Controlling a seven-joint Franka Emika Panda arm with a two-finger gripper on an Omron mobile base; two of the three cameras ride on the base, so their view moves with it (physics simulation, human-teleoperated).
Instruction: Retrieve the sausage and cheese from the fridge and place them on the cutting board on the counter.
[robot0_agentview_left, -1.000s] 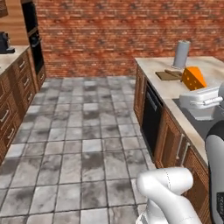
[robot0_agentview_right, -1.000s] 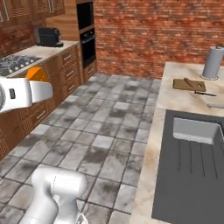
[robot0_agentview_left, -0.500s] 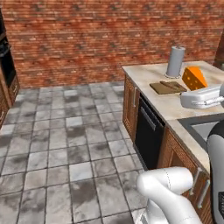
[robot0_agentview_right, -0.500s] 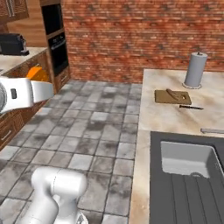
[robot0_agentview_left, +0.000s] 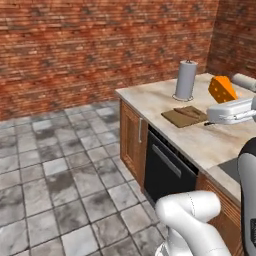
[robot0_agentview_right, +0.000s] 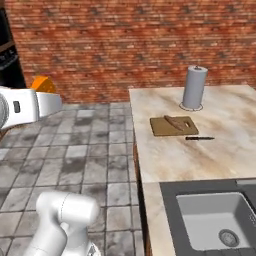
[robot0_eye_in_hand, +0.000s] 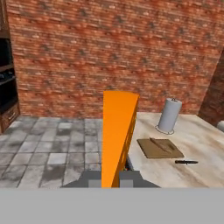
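One item in hand: end effector (robot0_eye_in_hand: 112, 177) clamped on cheese (robot0_eye_in_hand: 117, 135), carried above floor. Cutting board (robot0_eye_in_hand: 160, 148) ahead on counter (robot0_eye_in_hand: 201, 151), near paper-towel roll (robot0_eye_in_hand: 169, 114). You need to close in, then lower onto board.

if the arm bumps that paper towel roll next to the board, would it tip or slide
Probably tip. The paper towel roll stands upright, tall and narrow on a small round base, so a knock near its top would likely topple it. Once down it would probably roll, being a cylinder on the flat counter. It looks light, so a low nudge might just slide it.
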